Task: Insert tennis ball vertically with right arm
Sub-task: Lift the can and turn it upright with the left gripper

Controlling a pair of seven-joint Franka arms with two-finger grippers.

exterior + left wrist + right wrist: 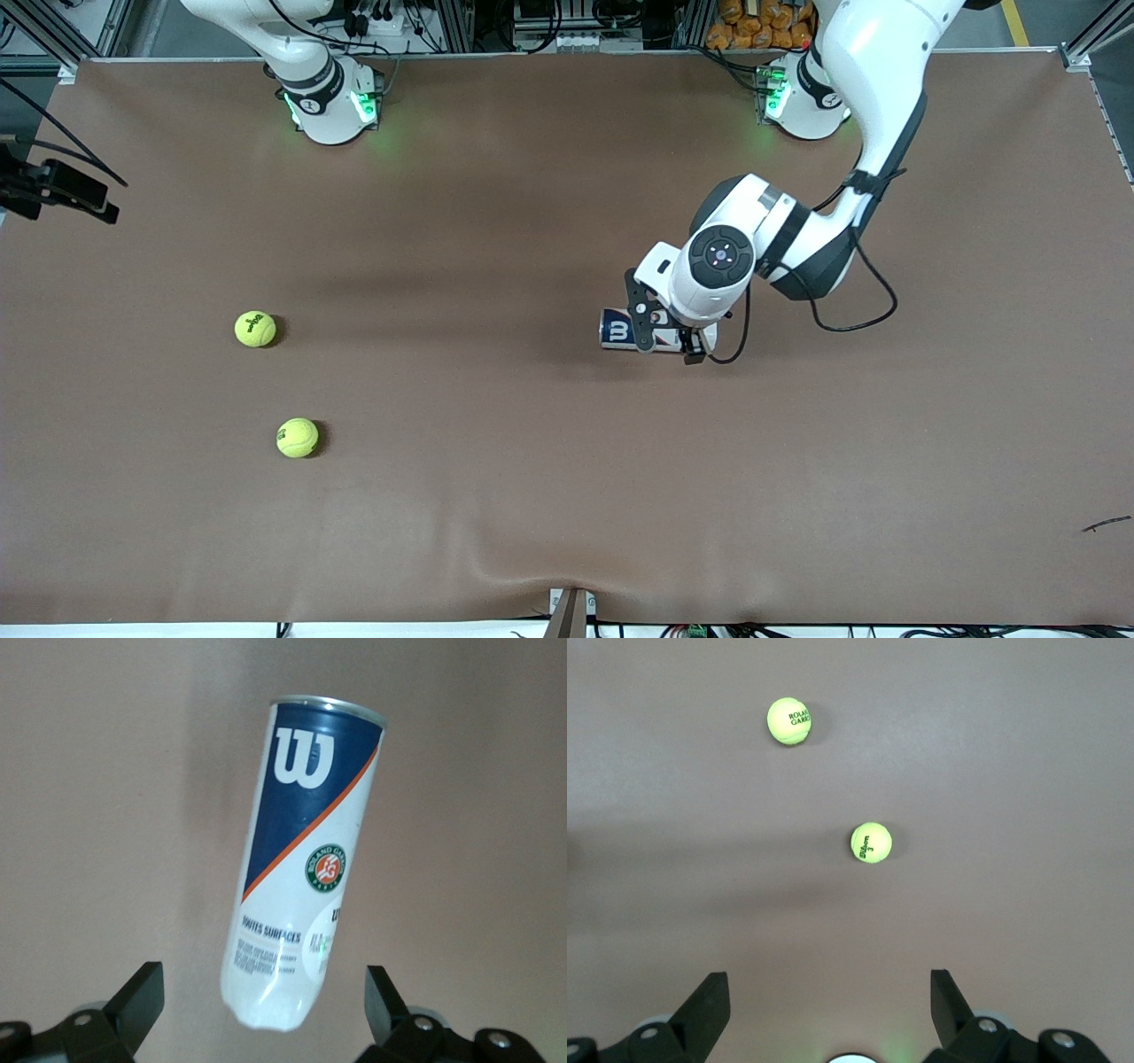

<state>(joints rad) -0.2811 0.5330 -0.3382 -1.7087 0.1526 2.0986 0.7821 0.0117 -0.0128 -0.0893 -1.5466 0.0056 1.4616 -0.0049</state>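
On the brown surface (549, 496): can (620, 330) lying flat under the left gripper (671, 341), jaws spread, holding nothing; two balls (255, 329) (298, 438) at 9 o'clock; right gripper (829, 1005) open overhead; stand can upright first.

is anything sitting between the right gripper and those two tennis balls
Nothing visible does. The right gripper hangs open above bare brown table, with both tennis balls in plain sight below. The ball can lies toward the left arm's end, under the open left gripper.
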